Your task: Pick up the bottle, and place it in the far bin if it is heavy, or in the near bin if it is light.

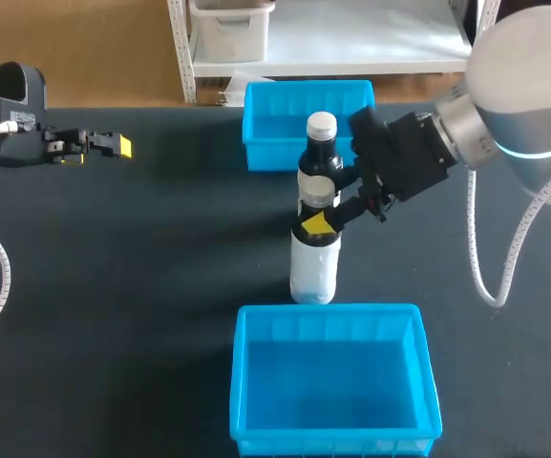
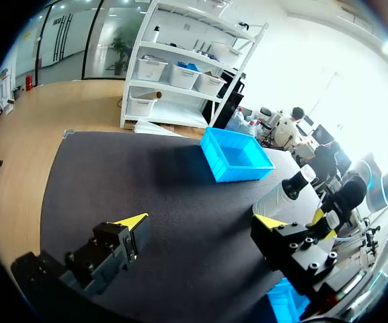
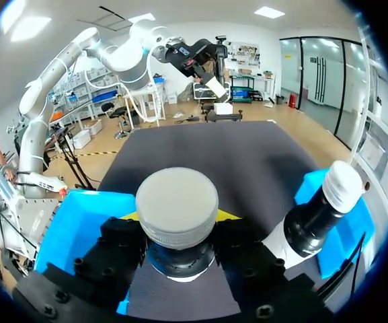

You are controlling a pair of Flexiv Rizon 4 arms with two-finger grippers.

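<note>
Both fingers of the right tool (image 1: 321, 205) clamp the white bottle (image 1: 314, 265) at its neck

You've got a black table (image 1: 113, 286), and on it a dark bottle (image 1: 319, 155) with a white cap, upright near the middle.

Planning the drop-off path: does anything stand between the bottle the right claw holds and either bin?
Yes. A dark bottle stands right behind the white bottle, between it and the far bin. Toward the near bin, nothing visible stands in the way.
</note>
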